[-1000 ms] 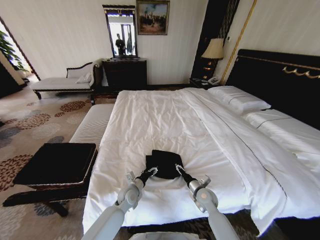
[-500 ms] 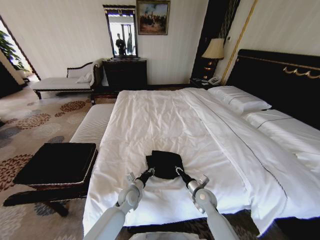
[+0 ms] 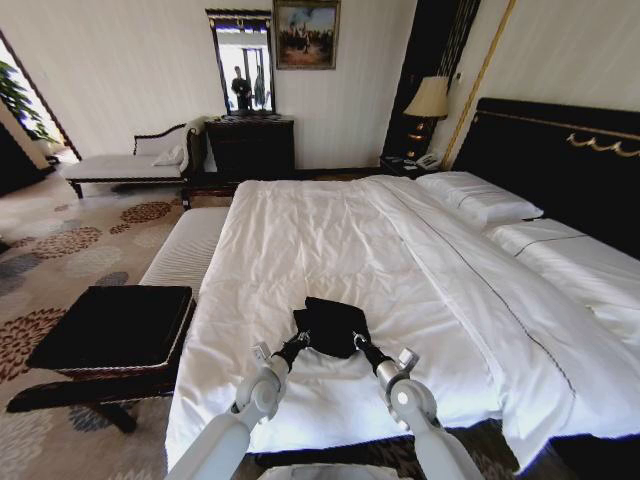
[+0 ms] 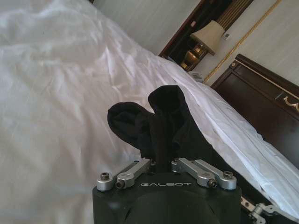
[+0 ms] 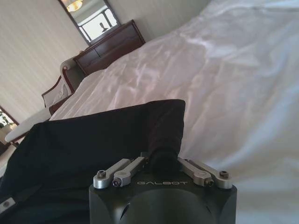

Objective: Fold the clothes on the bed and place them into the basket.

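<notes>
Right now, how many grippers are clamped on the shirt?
2. The left gripper pinches the near left edge of the folded black T-shirt; the right gripper pinches its near right edge. Both are low over the bed.

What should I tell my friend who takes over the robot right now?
Left gripper: shut on the black shirt, near edge.
Right gripper: shut on the shirt's other near edge.
The shirt is already folded small, on the bed near its foot.
The basket sits on the bench to the robot's left.
Left to do: carry the shirt into the basket.
</notes>
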Available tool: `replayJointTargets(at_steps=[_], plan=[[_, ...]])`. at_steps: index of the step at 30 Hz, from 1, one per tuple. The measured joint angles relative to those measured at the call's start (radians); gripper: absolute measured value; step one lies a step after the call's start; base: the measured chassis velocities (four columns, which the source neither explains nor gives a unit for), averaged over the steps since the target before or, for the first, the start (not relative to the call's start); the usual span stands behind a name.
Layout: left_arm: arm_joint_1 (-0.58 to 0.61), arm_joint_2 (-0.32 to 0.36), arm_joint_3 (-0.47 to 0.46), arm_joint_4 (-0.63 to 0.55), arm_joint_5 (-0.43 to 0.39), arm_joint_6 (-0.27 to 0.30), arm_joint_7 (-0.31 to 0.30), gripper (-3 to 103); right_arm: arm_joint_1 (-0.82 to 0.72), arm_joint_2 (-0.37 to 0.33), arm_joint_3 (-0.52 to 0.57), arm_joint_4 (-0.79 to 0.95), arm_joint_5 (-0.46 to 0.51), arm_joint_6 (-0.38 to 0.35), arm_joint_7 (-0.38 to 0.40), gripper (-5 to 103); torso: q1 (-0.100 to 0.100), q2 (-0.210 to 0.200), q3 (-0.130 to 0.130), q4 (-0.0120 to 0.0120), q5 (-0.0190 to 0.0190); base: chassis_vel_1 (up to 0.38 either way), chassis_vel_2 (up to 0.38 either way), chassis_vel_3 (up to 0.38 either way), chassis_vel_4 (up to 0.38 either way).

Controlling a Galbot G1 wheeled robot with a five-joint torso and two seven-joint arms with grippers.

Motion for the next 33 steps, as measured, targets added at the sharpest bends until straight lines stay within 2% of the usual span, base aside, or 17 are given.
replayJointTargets(at_steps=[1,2,3,4,5,6,9,14,22,28,33], plan=[[0.000,0.000,0.000,0.000,0.000,0.000,0.000,7,0.000,0.000,0.000,0.000,0.000,0.000,0.000,8,0.000,0.000,0.000,0.0000,0.0000,0.000,0.000,0.000,0.000],[0.008,0.004,-0.003,-0.009,0.035,-0.006,0.000,7,-0.004,-0.002,-0.002,0.012,-0.038,0.008,-0.003,8,0.000,0.000,0.000,0.0000,-0.0002,0.000,0.000,0.000,0.000],[0.020,0.011,-0.008,-0.022,0.095,-0.016,0.002,7,-0.010,-0.004,-0.004,0.027,-0.084,0.019,-0.006,8,0.000,0.000,0.000,0.0000,-0.0001,0.000,0.000,0.000,0.000],[0.046,0.031,-0.018,-0.051,0.208,-0.039,0.005,7,-0.021,-0.005,-0.008,0.049,-0.176,0.047,-0.013,8,0.000,0.000,0.000,0.0000,0.0001,0.000,0.000,0.000,0.000],[0.063,0.042,-0.026,-0.070,0.265,-0.051,0.006,7,-0.027,-0.006,-0.009,0.062,-0.230,0.067,-0.018,8,0.000,0.000,0.000,0.0002,0.0000,0.000,0.000,0.000,0.000],[0.063,0.042,-0.026,-0.070,0.265,-0.051,0.006,7,-0.027,-0.006,-0.009,0.062,-0.230,0.067,-0.018,8,0.000,0.000,0.000,0.0002,0.0000,0.000,0.000,0.000,0.000],[0.109,0.072,-0.047,-0.136,0.361,-0.073,0.006,7,-0.049,-0.007,-0.011,0.107,-0.341,0.102,-0.024,8,0.000,0.000,0.000,0.0002,0.0000,0.000,0.000,0.000,0.000],[0.115,0.093,-0.071,-0.194,0.368,-0.072,-0.007,7,-0.057,-0.004,-0.031,0.169,-0.378,0.099,-0.024,8,0.000,0.000,0.000,0.0001,-0.0001,0.000,0.000,0.000,0.000],[0.082,0.089,-0.055,-0.198,0.353,-0.059,-0.043,7,-0.051,0.011,-0.051,0.184,-0.377,0.100,-0.011,8,0.000,0.000,0.000,0.0000,0.0000,0.000,0.000,0.000,0.000],[0.065,0.085,-0.033,-0.198,0.311,-0.043,-0.053,7,-0.038,0.016,-0.072,0.194,-0.327,0.103,-0.006,8,0.000,0.000,0.000,0.0001,0.0000,0.000,0.000,0.000,0.000],[0.054,0.078,-0.026,-0.194,0.296,-0.036,-0.056,7,-0.038,0.022,-0.078,0.175,-0.358,0.108,-0.005,7,0.000,0.000,0.000,0.0000,0.0001,0.000,0.000,0.000,0.000]])
